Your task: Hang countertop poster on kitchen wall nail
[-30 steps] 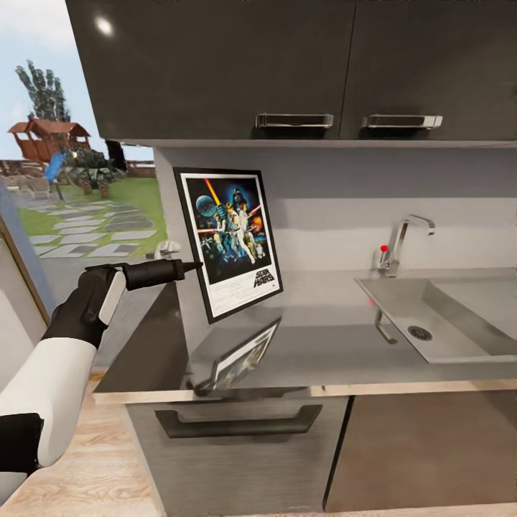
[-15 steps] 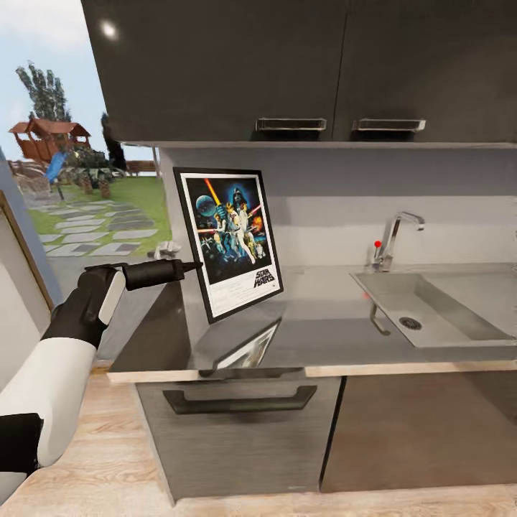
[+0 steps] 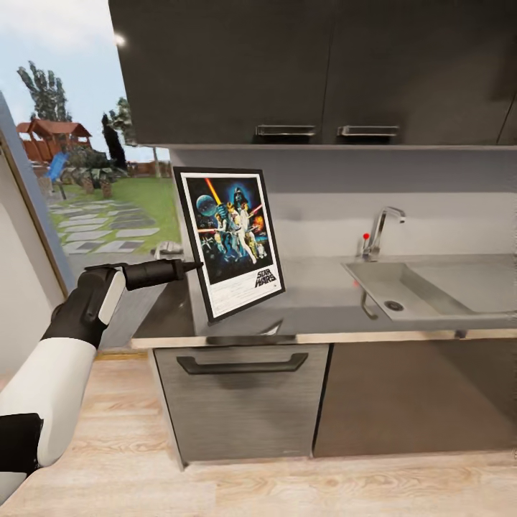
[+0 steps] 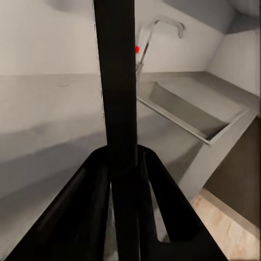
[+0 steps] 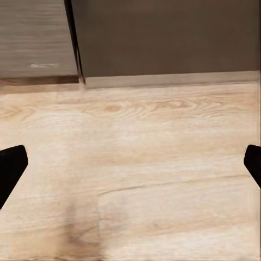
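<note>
Two dark upper cabinets [image 3: 309,68] take up the top of the head view, with the grey countertop [image 3: 323,305] running below them over dark base units and a wood floor [image 3: 215,481]. Off to the side there's a big window [image 3: 79,165] showing grass and trees. The steel sink [image 3: 416,287] is set into the countertop with a tap [image 3: 378,230] behind it, well apart from the action. The poster [image 3: 230,240] is up off the countertop, held in the air roughly upright and a bit tilted, over the countertop's window end. The left gripper [image 3: 192,266] has it by the frame's edge; in the left wrist view the black frame [image 4: 120,109] runs straight between the fingers [image 4: 87,212], which are pinched tight on it. The right gripper [image 5: 130,163] points down at the floor, just its two dark tips at the frame edges, jaws spread wide with nothing between them.
</note>
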